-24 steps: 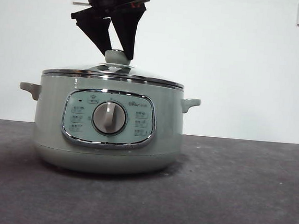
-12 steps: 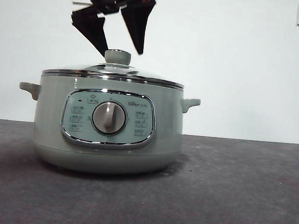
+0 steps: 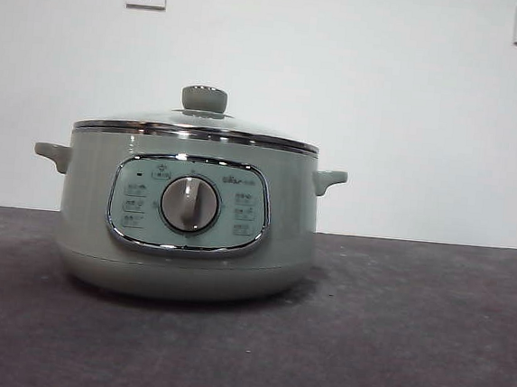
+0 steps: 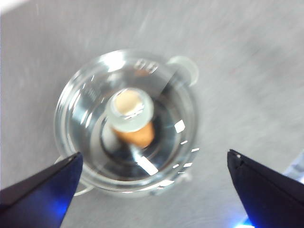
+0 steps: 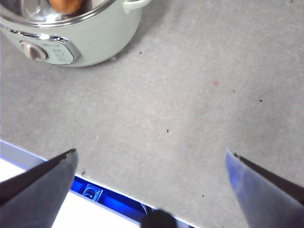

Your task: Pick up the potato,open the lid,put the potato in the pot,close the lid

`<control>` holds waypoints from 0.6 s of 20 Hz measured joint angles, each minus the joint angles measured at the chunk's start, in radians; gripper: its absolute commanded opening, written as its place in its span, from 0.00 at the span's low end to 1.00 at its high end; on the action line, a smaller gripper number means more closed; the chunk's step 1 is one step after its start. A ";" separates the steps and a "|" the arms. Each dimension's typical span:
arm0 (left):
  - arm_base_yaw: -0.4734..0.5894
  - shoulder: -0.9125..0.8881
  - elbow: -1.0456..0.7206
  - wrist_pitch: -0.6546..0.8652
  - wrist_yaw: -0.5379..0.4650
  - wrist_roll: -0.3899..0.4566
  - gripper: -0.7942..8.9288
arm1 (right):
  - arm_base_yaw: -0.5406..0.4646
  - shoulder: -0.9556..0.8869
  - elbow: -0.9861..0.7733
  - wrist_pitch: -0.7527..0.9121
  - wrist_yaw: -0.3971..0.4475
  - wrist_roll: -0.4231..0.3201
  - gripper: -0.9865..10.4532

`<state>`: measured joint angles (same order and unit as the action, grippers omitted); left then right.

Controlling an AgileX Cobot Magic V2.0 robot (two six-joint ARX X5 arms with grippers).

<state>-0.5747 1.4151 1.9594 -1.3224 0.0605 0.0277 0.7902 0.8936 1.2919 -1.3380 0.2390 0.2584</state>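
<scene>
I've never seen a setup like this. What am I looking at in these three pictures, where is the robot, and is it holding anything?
This is a two-armed robot at a table, each arm ending in a gripper of two black jaws. One picture comes from a low camera looking level across the grey table: it shows a pale green electric pot with its glass lid on, and no arm in sight. The other two come from cameras on the wrists.

The left gripper hangs above the pot, jaws wide open, looking straight down through the lid at the orange-brown potato inside.

The right gripper waits off to the side over bare table, also open, with the pot at the edge of its picture.

Neither gripper holds anything. The potato is in and the lid is on.
</scene>
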 measured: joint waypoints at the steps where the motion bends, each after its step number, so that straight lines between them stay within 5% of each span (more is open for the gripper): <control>1: -0.013 -0.037 0.000 0.000 0.000 -0.006 0.79 | 0.000 0.000 0.000 0.000 0.000 0.000 0.72; 6: -0.080 -0.154 0.000 0.000 0.002 -0.047 0.78 | 0.000 0.000 0.000 0.000 0.000 0.000 0.72; 7: -0.092 -0.169 0.000 0.000 0.002 -0.049 0.65 | 0.000 0.001 0.000 0.000 -0.002 0.000 0.71; 8: -0.099 -0.182 0.000 0.000 0.002 -0.053 0.27 | 0.000 0.002 0.000 0.000 -0.006 0.000 0.46; 9: -0.104 -0.193 0.000 0.000 0.002 -0.055 0.09 | 0.000 0.003 0.000 -0.002 -0.023 -0.001 0.02; 10: -0.106 -0.200 0.000 0.000 0.002 -0.055 0.06 | 0.000 0.004 0.000 -0.008 -0.029 -0.002 0.09; 12: -0.107 -0.202 0.000 -0.001 0.002 -0.054 0.07 | 0.000 0.005 0.000 -0.006 -0.029 -0.002 0.08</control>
<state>-0.6819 1.2129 1.9594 -1.3231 0.0620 -0.0265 0.7906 0.8986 1.2919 -1.3445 0.2100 0.2565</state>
